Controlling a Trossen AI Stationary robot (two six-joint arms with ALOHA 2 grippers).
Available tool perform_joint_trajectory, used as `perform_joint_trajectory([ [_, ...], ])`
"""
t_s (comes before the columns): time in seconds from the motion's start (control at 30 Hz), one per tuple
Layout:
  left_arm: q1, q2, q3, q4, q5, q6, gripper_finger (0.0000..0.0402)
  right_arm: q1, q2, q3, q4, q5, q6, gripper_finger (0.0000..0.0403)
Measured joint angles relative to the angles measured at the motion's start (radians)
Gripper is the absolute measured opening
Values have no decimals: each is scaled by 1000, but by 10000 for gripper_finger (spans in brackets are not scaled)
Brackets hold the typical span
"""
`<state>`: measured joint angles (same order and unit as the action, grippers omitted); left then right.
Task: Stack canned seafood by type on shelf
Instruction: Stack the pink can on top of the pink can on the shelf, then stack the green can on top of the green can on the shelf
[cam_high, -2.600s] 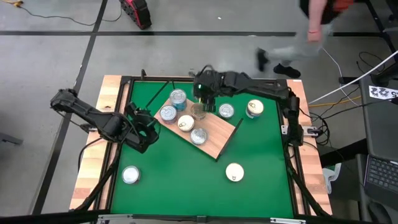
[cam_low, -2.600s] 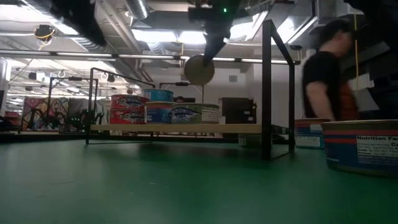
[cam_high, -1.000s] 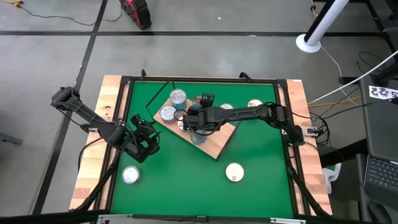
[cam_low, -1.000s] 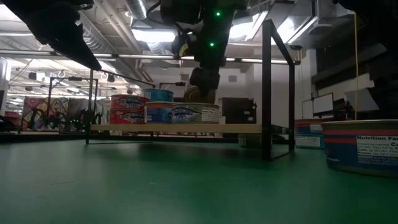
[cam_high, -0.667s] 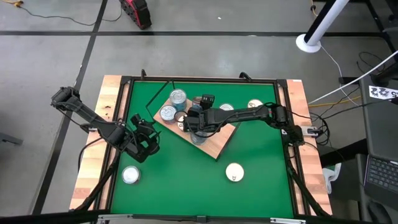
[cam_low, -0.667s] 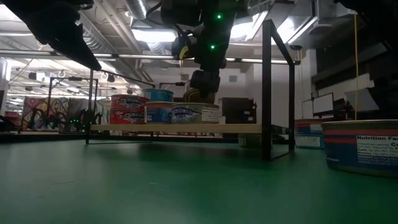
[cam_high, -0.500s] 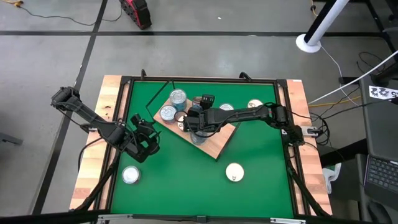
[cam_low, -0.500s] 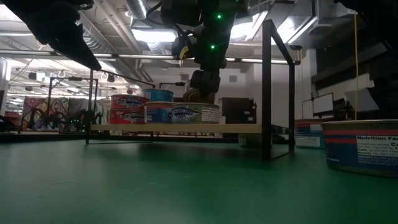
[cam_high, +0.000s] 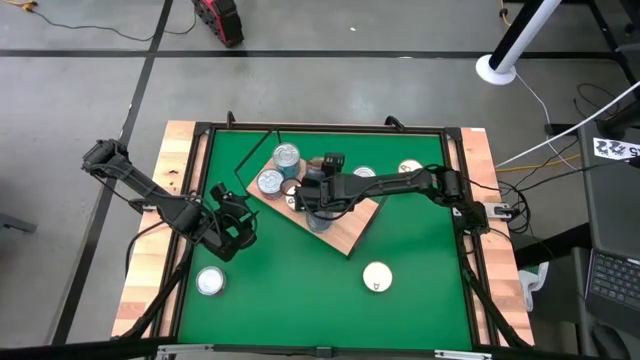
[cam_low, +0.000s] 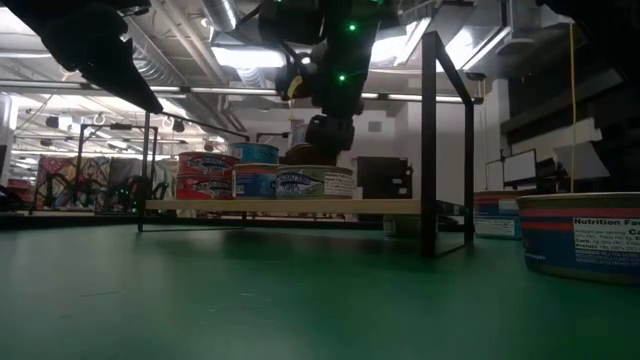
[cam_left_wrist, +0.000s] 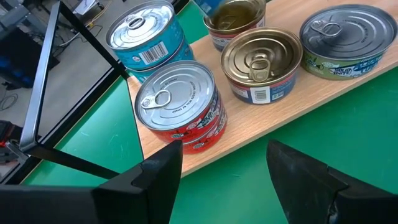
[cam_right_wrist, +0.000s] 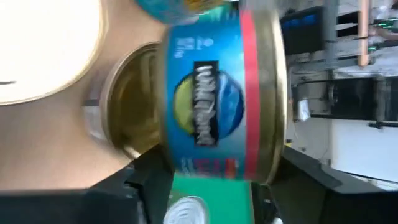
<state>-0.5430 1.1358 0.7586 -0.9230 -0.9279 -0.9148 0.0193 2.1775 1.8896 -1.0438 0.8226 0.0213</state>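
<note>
A: Fig. legend, pt. 1, progress. What did we log?

B: The shelf (cam_high: 345, 232) lay askew on the green mat (cam_high: 420, 300), approx. mid-table. On it we counted a blue-label stack (cam_left_wrist: 146, 37) and a red-label stack (cam_left_wrist: 180, 109), each seemingly two high, plus a gold-lid tin (cam_left_wrist: 261, 62) and a green-label tin (cam_left_wrist: 348, 37), both singles.

A: And the arms?

B: The right gripper (cam_high: 310, 195) hung over the shelf's middle with a blue-and-red tin (cam_right_wrist: 217, 93) between its fingers, low over another gold tin. Gripped or let go, we couldn't tell. The left gripper (cam_high: 232, 215) waited over the mat beside the shelf's near-left edge, jaws spread, nothing in them.

A: Remaining?

B: We judged it roughly half done. Four loose tins were off the board: a cream-lid tin (cam_high: 376, 277) and a silver-lid tin (cam_high: 209, 283) well apart on the mat, and two more (cam_high: 365, 177) (cam_high: 408, 170) just beside the shelf's far-right edge, partly under the right arm. The singles lacked partners, too.

A: Pt. 2, surroundings?

B: Mat inside a black frame w/ pale wooden side rails (cam_high: 150, 290). Beyond it we noted grey floor, a white pole base (cam_high: 495, 68) and a laptop (cam_high: 610, 275) at right.
</note>
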Motion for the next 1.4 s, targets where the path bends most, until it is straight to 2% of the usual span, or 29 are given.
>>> perform_joint_trajectory([
  [0.17, 0, 0, 0, 0, 0, 0, 227, 0, 2, -2, 5, -51, 0, 270],
  [0.33, 0, 0, 0, 0, 0, -1, 227, 0, 2, -1, -5, -118, -13, 291],
  [0.77, 0, 0, 0, 0, 0, -1, 227, 0, 2, 2, -94, -101, -56, 293],
  [1.03, 0, 0, 0, 0, 0, -6, 227, 0, 2, 75, -144, -101, -56, 293],
  [1.4, 0, 0, 0, 1, 0, -8, 227, 1, -3, 89, -251, -109, -53, 293],
])
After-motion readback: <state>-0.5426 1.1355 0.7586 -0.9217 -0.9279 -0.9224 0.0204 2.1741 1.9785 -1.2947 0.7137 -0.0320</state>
